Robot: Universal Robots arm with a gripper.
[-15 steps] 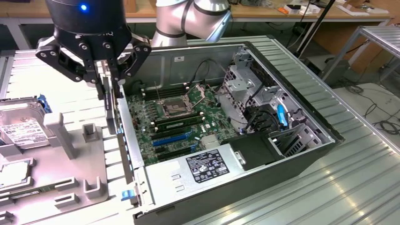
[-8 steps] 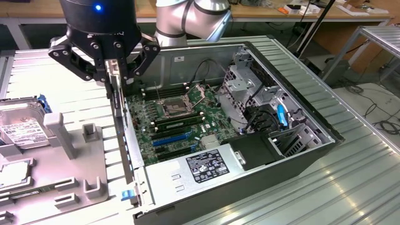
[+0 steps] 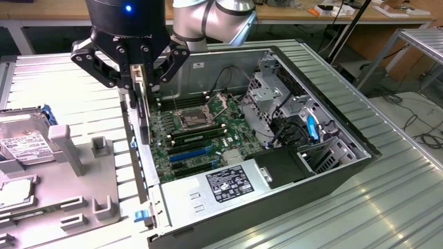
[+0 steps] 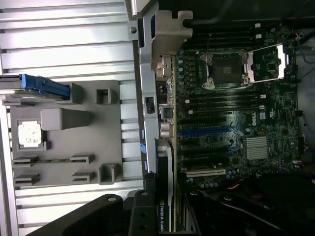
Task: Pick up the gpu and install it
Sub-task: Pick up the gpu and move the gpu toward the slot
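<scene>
The gpu (image 3: pixel 142 111) hangs on edge, a thin dark card with a silvery bracket, over the open computer case's wall on the exterior view's left. My gripper (image 3: pixel 140 83) is shut on its upper edge, black fingers on both faces. In the wrist view the gpu (image 4: pixel 164 182) runs edge-on along the case wall, its bracket (image 4: pixel 166 37) at the far end, and my gripper (image 4: pixel 165 216) clamps it. The motherboard (image 3: pixel 197 129) lies below and beside the card, with a blue slot (image 4: pixel 206 131) among its expansion slots.
A grey parts tray (image 3: pixel 83 176) on the exterior view's left holds a hard drive (image 3: pixel 24 145) and a processor (image 4: pixel 30 133). Inside the case sit the power supply (image 3: pixel 229 187), a drive cage (image 3: pixel 270 98) and cables (image 3: pixel 291 135). Ribbed metal tabletop (image 3: pixel 387 197) surrounds the case.
</scene>
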